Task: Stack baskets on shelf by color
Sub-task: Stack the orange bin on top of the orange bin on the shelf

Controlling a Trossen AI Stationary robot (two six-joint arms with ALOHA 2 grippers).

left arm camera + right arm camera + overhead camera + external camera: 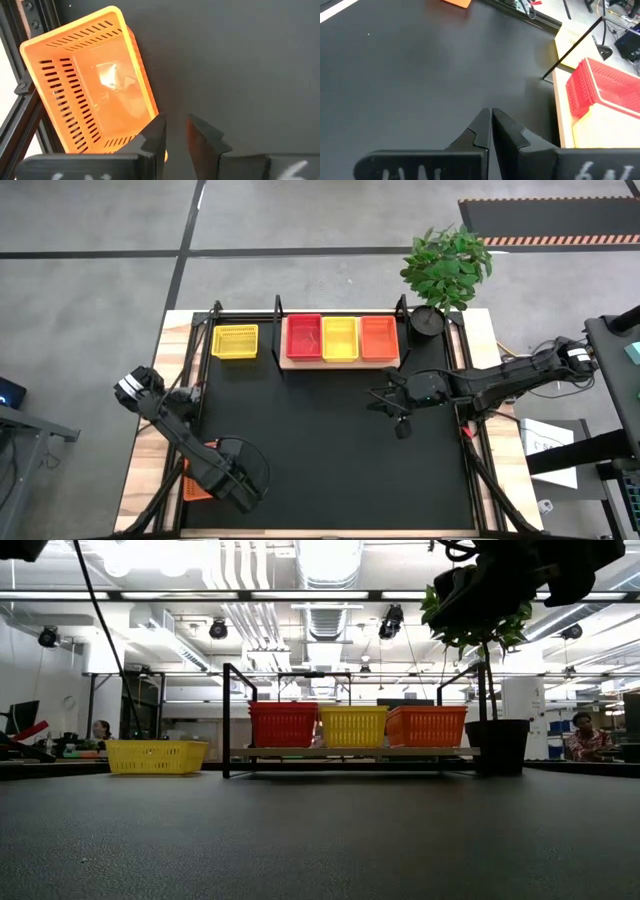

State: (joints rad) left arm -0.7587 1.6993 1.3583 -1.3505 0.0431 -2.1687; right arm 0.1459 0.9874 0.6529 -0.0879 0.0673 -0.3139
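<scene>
I hold the left gripper (175,132) parted just beside the orange basket (90,80) at the mat's near-left edge (not gripping it), lined up for a grasp; right gripper (491,122), clenched empty, waits before the shelf (340,363).

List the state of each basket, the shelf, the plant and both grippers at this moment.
Red basket: upright on shelf.
Yellow basket on shelf: upright, middle.
Orange basket on shelf: upright.
Loose yellow basket: upright, beside shelf.
Loose orange basket: on table, unheld.
Plant: upright.
Left gripper: fingers apart, empty.
Right gripper: shut, empty.

Lab, exposed ceiling ducts (330,580), taped floor (300,252)
</scene>
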